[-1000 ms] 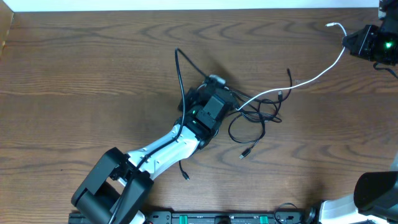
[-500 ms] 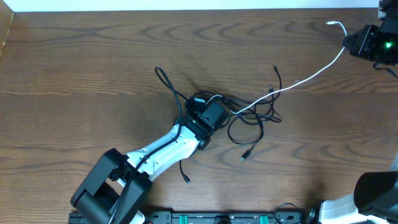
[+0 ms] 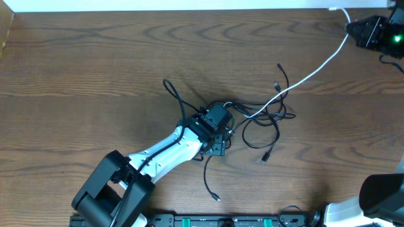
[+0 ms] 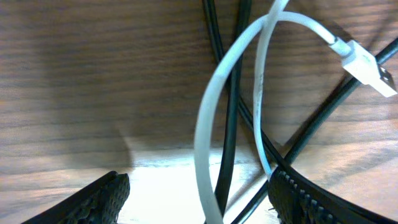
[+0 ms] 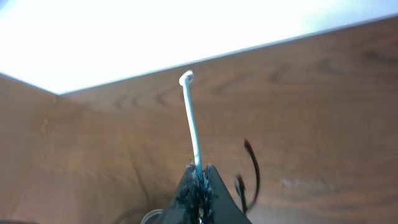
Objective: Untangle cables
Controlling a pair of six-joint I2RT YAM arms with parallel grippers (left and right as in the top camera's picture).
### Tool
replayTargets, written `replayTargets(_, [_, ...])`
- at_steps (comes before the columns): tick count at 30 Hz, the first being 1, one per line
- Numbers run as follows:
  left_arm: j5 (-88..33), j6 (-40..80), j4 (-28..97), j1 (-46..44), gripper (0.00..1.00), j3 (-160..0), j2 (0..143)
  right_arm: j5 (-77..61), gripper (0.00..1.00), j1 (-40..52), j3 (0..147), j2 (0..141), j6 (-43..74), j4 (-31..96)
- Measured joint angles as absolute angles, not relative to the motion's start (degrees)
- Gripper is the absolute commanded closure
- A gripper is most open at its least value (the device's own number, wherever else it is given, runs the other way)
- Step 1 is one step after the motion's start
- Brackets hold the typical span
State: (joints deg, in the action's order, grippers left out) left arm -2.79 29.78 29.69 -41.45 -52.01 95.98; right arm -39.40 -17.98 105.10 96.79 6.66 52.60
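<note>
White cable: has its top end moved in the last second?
Yes. The white cable, pinched in the right hand, moved toward the far edge of the table; its tip now reaches it.

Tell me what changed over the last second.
The right end effector, shut on the white cable, pulled it toward the far edge. The left end effector, open, drew back toward the near edge. The black cables shifted right, one loose end trailing nearer. The right's grip stayed, and the cables remain tangled.
</note>
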Motion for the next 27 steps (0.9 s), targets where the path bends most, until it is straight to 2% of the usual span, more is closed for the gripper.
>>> replayTargets(13, [-3.99,29.56,25.71,-41.45,0.12,-52.01,90.11,-44.77,0.99,-18.48,105.58,96.79,20.93,28.49])
replayTargets(15, [-3.49,29.17,25.65,-41.45,0.02,-52.01,88.71,-44.01,0.99,-19.42,106.37,96.82,23.81,25.21])
replayTargets(16, [-3.07,28.99,25.63,-41.45,0.0,-52.01,88.23,-43.68,0.99,-20.18,107.04,96.82,25.41,23.73])
replayTargets(27, [-1.34,28.49,25.1,-41.45,0.01,-52.01,87.42,-41.17,0.98,-28.14,115.04,96.82,35.18,17.32])
